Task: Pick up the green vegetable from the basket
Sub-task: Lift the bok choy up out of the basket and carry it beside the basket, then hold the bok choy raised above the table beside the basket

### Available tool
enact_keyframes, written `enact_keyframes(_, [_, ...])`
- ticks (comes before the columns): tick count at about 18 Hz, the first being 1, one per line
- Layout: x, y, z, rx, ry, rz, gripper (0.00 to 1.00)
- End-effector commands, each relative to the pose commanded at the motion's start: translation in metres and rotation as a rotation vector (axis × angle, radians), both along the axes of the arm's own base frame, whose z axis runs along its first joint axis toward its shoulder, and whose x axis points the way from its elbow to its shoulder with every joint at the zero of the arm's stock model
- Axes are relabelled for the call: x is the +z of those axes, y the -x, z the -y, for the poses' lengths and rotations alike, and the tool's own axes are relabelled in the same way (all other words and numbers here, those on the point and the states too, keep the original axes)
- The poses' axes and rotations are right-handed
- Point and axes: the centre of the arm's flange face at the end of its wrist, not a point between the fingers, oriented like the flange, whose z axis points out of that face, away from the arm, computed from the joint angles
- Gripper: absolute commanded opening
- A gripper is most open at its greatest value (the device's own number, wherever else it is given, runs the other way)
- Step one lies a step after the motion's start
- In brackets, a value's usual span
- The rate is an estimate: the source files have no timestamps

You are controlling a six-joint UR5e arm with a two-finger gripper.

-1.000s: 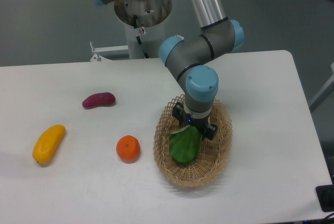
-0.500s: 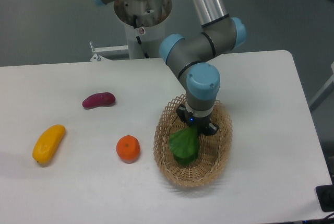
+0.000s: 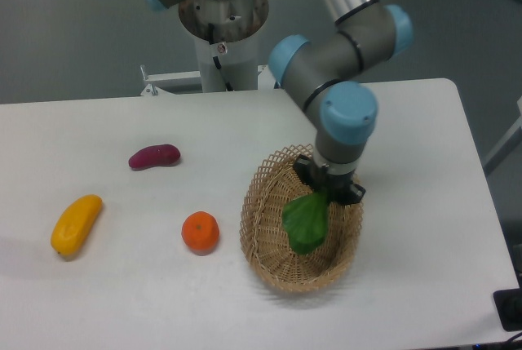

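Note:
The green vegetable (image 3: 307, 221) is a broad dark green leaf that hangs from my gripper (image 3: 328, 191), which is shut on its upper stem end. The leaf dangles over the right half of the oval tan wicker basket (image 3: 265, 228), lifted above the basket floor. The gripper sits over the basket's back right rim, and its fingertips are mostly hidden by the wrist and the leaf. The pale stem is hidden in the grip.
A round orange fruit (image 3: 201, 232) lies just left of the basket. A purple sweet potato (image 3: 153, 157) and a yellow mango-like fruit (image 3: 76, 223) lie farther left. The arm's base (image 3: 222, 15) stands at the table's back edge.
The gripper has risen and moved right with the green vegetable in it. The leaf has come up off the basket floor and now hangs over the basket's right side.

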Motion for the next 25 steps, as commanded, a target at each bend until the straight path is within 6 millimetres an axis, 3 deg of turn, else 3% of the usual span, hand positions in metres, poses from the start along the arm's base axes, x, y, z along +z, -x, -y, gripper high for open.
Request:
enact_keyframes(5, [0.018, 0.032, 0.016, 0.034, -0.022, -0.035, 0.04])
enact_keyframes(11, [0.025, 0.069, 0.054, 0.027, -0.026, -0.063, 0.05])
enact_keyframes(20, [0.024, 0.094, 0.081, -0.020, -0.025, -0.081, 0.05])
enact_keyframes(25, [0.018, 0.099, 0.094, -0.138, 0.040, -0.096, 0.05])
